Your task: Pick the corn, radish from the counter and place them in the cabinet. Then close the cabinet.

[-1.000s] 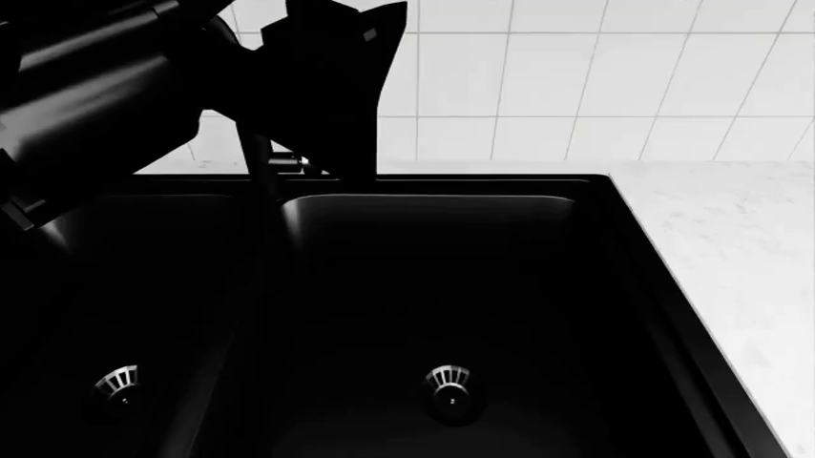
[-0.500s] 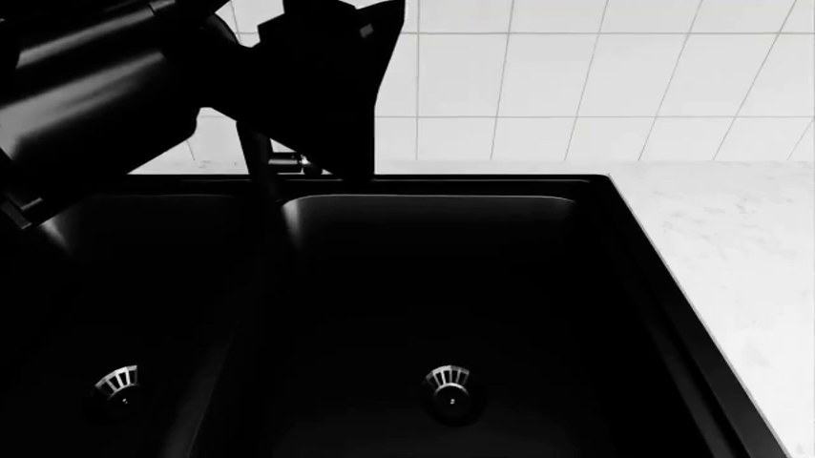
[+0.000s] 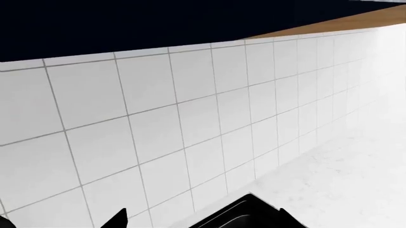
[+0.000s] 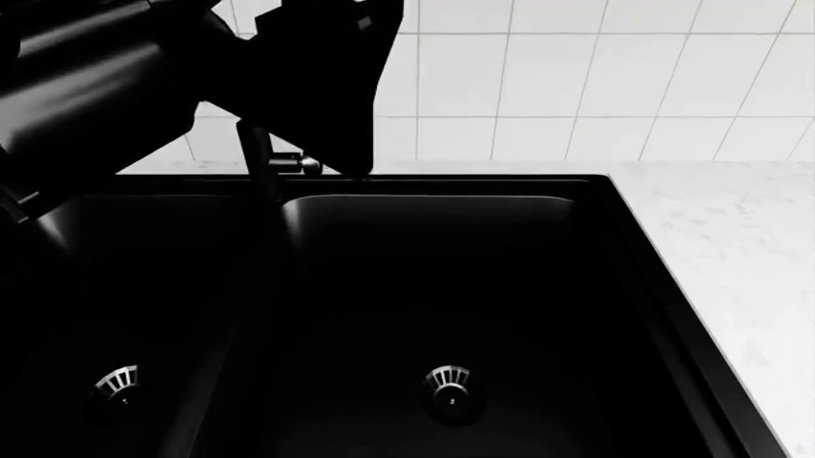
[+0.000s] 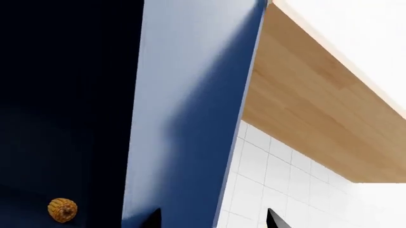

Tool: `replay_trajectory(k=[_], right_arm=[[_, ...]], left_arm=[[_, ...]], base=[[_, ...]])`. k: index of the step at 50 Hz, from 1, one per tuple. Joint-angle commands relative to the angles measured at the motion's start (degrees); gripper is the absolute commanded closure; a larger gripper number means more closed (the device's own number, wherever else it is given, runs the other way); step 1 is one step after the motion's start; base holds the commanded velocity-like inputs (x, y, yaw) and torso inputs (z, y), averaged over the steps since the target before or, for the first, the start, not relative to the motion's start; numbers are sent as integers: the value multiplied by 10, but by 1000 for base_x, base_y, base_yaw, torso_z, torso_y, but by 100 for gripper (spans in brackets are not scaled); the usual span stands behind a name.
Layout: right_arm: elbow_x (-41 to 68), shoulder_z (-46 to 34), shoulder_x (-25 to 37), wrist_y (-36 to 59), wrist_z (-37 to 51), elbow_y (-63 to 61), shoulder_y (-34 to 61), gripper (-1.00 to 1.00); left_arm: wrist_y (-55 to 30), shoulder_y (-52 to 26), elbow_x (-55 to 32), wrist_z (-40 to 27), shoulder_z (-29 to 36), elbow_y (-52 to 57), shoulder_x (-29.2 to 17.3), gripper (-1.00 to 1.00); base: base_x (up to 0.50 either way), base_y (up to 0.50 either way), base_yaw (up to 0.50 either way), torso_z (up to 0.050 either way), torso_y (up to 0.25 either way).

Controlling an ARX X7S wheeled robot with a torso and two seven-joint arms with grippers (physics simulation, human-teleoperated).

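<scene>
Corn [image 5: 62, 209] sits end-on inside the dark blue cabinet [image 5: 190, 118], radish nowhere in view (hidden?). Left arm [image 4: 114, 105] has crept slightly over the sink [image 4: 433, 286]; can't tell either arm's jaws, so door-closing looks next.

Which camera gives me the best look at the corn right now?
The right wrist view: the corn shows end-on, a small yellow-orange round against the dark blue cabinet. The head view shows only the black sink and counter; the left wrist view shows tiles, no corn.
</scene>
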Motion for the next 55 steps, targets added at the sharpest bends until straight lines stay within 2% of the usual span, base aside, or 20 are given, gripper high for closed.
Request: replay_trajectory(k=[1, 10, 28, 39, 55], right_arm=[[287, -104, -49, 66, -90, -52, 9, -100], [277, -152, -25, 68, -92, -95, -51, -100], [295, -161, -84, 68, -92, -95, -52, -100], [289, -177, -96, 67, -91, -93, -51, -100], [335, -137, -119, 21, -46, -52, -56, -100]], left_arm=[[3, -6, -6, -5, 2, 1, -1, -100], [5, -2, 0, 0, 2, 2, -3, -100], [7, 5, 8, 8, 4, 3, -5, -100], [8, 5, 8, 9, 4, 3, -7, -100], [10, 0, 5, 7, 7, 3, -9, -100]], base=[[0, 8, 9, 0, 0], [0, 8, 9, 0, 0], [1, 7, 9, 0, 0], [1, 7, 8, 0, 0], [0, 1, 2, 0, -3]])
